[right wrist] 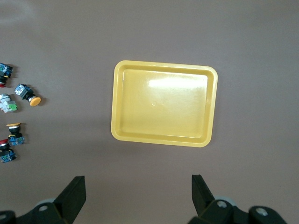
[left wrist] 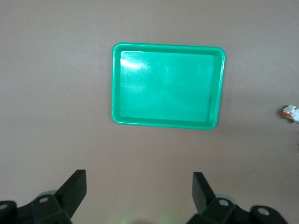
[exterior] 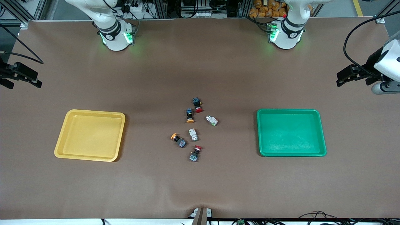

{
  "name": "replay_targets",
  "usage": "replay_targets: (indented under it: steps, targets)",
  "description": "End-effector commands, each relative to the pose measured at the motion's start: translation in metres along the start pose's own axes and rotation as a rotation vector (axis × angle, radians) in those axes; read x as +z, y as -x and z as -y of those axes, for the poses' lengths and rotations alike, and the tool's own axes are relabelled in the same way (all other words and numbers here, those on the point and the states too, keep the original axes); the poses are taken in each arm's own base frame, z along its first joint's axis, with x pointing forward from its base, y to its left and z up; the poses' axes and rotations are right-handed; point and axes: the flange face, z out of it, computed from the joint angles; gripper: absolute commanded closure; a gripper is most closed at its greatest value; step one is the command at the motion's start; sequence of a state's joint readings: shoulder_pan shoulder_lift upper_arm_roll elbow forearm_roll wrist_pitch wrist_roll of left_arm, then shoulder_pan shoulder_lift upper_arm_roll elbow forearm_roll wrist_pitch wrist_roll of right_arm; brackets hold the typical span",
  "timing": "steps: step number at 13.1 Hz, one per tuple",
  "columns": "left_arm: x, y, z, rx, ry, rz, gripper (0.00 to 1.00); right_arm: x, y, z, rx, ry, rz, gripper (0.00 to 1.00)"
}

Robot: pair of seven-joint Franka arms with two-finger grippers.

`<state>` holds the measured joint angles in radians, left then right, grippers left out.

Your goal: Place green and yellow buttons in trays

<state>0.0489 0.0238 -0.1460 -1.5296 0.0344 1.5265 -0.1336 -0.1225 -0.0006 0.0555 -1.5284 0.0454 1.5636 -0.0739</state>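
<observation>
Four task buttons lie in a cluster mid-table between the trays: two orange-yellow capped ones (exterior: 189, 115) (exterior: 178, 139) and two whitish-grey ones with green tips (exterior: 212, 120) (exterior: 193, 134). The yellow tray (exterior: 90, 135) (right wrist: 163, 105) is toward the right arm's end and the green tray (exterior: 291, 132) (left wrist: 166, 88) toward the left arm's end; both are empty. My left gripper (exterior: 352, 79) (left wrist: 139, 186) is open and empty, high over the table beside the green tray. My right gripper (exterior: 20, 82) (right wrist: 138, 189) is open and empty, high beside the yellow tray.
Two dark switches with red mushroom caps (exterior: 197, 104) (exterior: 195, 153) lie in the same cluster, one at its farther end and one at its nearer end. The brown table cover (exterior: 200, 181) looks smooth at the near edge.
</observation>
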Motion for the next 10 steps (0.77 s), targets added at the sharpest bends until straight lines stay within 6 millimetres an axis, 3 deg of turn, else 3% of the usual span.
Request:
replay_targets:
  steps: [1,4,10]
  targets:
    - [-0.007,0.016,-0.013,-0.028,-0.002,-0.012,0.0,-0.004,0.001,-0.004,0.017,0.002,0.002,0.0]
    - [0.002,0.024,-0.02,-0.023,-0.007,0.007,0.0,-0.004,0.001,-0.004,0.017,0.002,0.003,0.0]
    - [0.029,0.032,-0.057,-0.007,-0.005,0.027,0.0,-0.004,0.001,-0.003,0.016,0.002,0.004,0.0]
